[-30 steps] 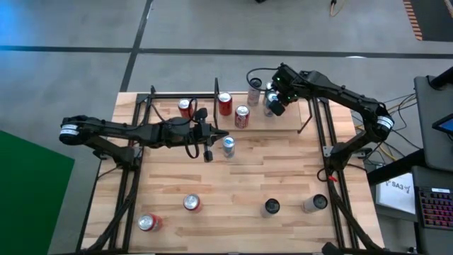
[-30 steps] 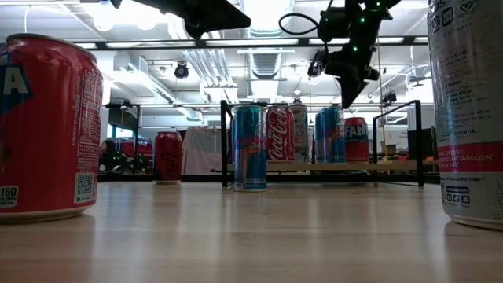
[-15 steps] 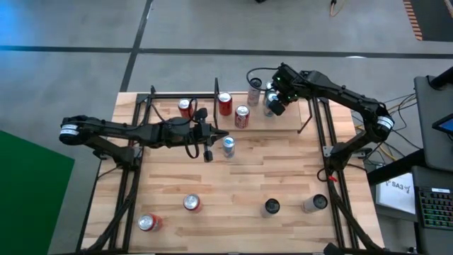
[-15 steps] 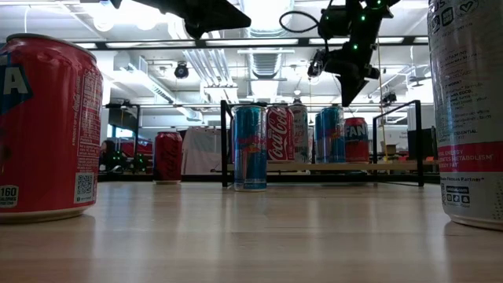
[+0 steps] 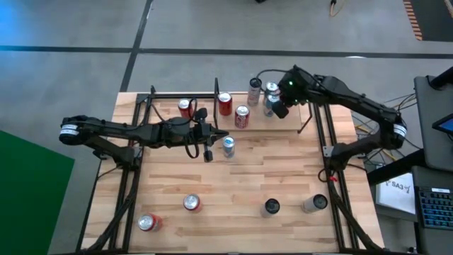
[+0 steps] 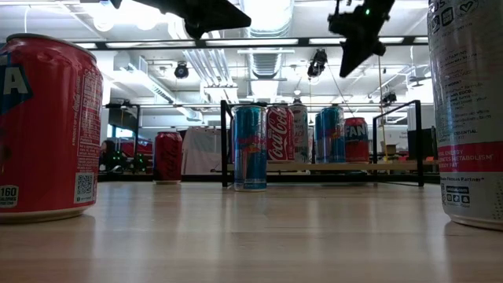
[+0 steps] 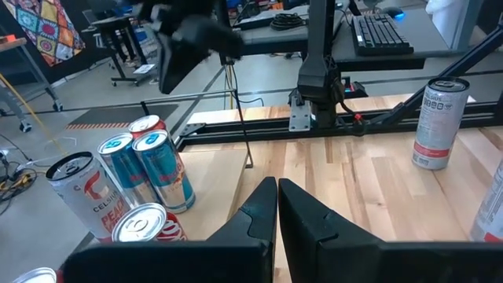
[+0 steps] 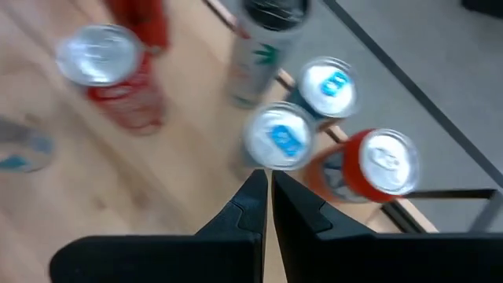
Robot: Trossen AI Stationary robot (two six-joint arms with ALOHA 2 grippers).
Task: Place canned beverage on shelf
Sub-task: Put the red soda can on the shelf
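Two black jointed arms, each with a silver-white ring at the elbow joint and loose black cables looping near the wrist. Left gripper and right gripper have matte black, tapered wedge fingers. Small green light glows on the right wrist.

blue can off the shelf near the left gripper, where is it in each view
High: blue can, table centre, beside the left gripper.
Low: in front of the shelf's left post.
Left wrist: not in it.
Right wrist: blurred at one edge, uncertain.
Shared landmark: the shelf.
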